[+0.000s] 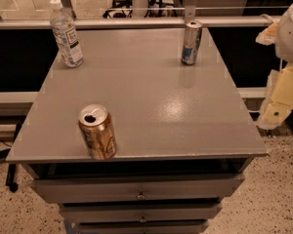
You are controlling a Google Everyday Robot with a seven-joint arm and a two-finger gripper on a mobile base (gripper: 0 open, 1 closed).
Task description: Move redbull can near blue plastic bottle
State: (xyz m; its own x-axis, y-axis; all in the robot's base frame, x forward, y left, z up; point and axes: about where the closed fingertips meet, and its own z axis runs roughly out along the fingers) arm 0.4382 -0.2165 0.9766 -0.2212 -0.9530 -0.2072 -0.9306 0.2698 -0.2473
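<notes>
Redbull can: stood upright at the far right of the grey table top. Blue plastic bottle: upright, far left, well apart. Gripper: not seen in view; state cannot be told. Can is best taken mid-body, kept upright, carried left. Gold can, near front, is left undisturbed. Drawers below; speckled floor.

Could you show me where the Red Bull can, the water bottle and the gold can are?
Red Bull can (190,45), camera view, on its blue-and-silver side.
Water bottle (71,40), camera view, on its label.
Gold can (100,140), camera view, on its side wall.
Gripper: not visible in the camera view.
</notes>
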